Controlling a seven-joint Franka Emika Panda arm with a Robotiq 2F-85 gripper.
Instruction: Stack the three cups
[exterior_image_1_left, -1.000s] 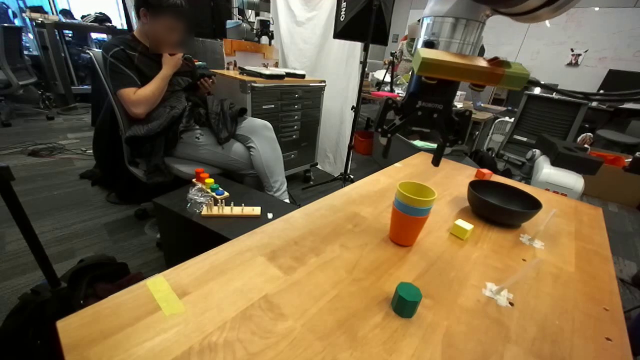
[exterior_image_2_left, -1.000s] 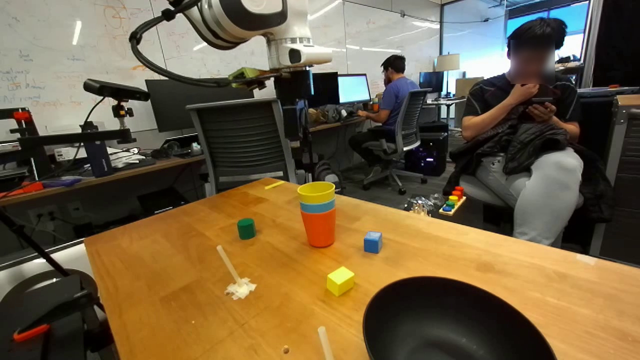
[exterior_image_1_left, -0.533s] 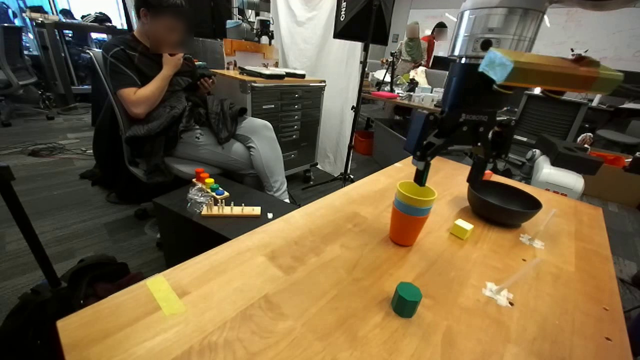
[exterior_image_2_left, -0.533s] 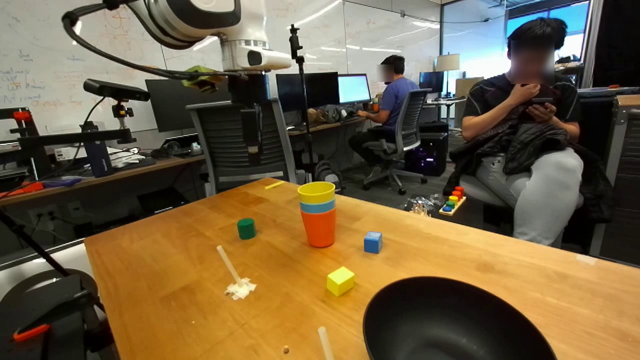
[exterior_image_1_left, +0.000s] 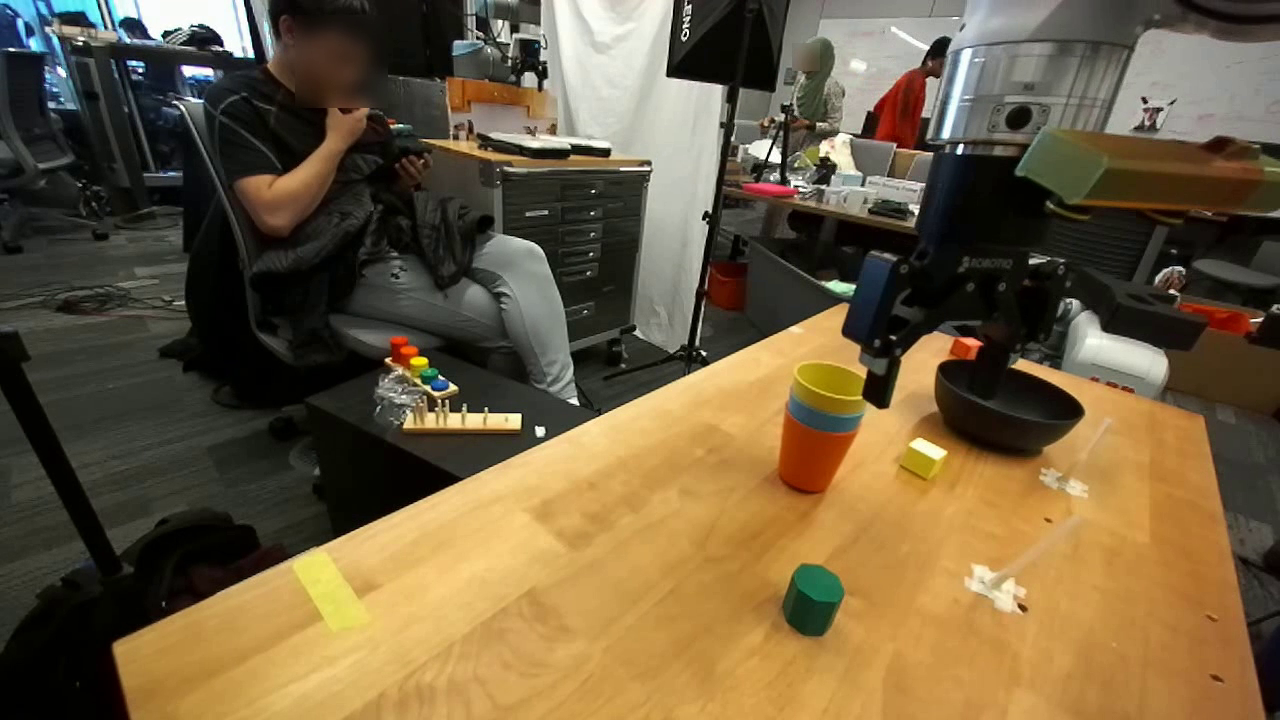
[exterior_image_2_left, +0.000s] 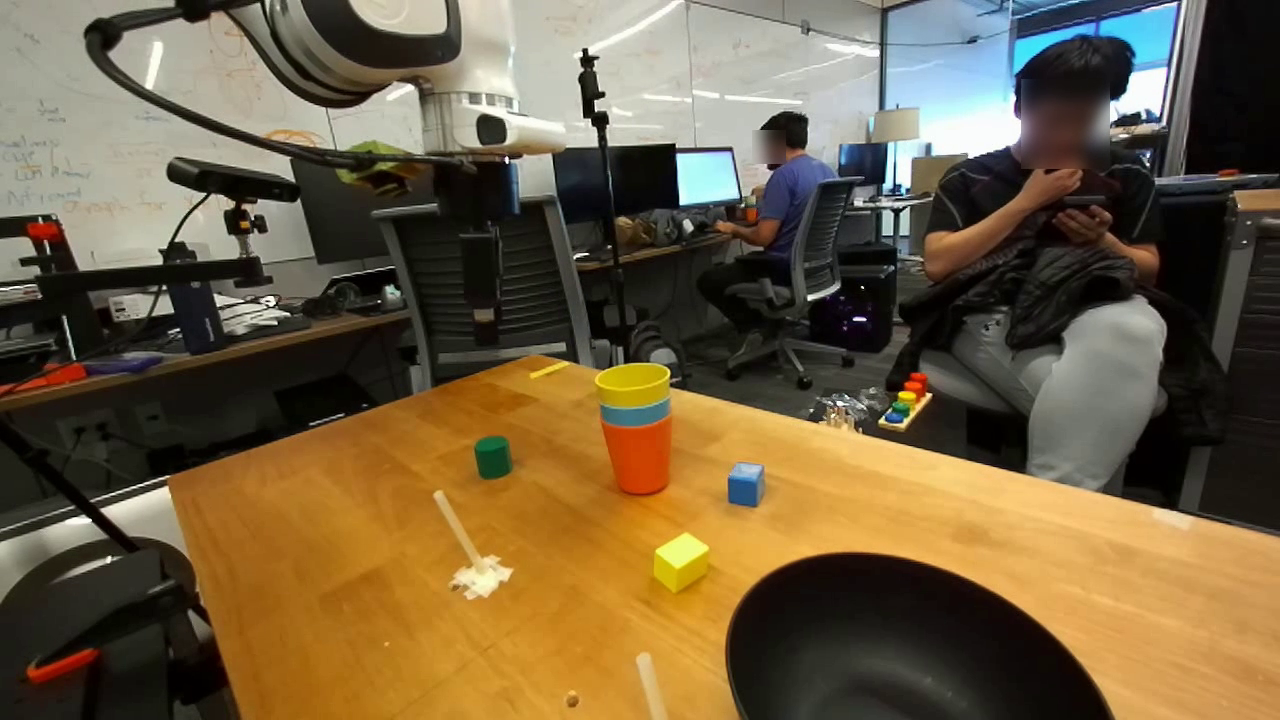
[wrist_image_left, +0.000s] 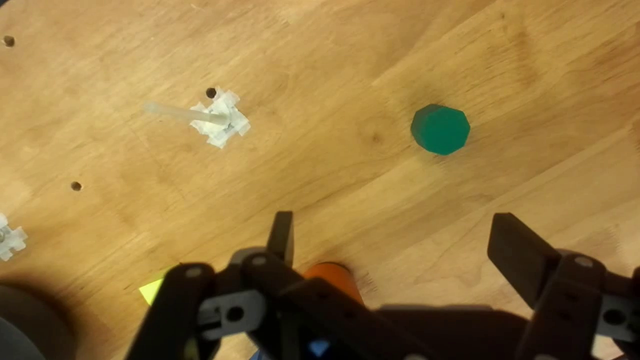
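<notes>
On the table (exterior_image_1_left: 560, 600), the three cups (exterior_image_2_left: 636, 440) stand nested upright, unmoved, while the gripper (wrist_image_left: 393, 219), spread wide and empty, drifts further aside in both exterior views (so stacking is probably finished)

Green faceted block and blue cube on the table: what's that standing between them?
Three nested cups, orange lowest, then light blue, yellow on top, stand between the green faceted block and the blue cube in an exterior view.
</notes>
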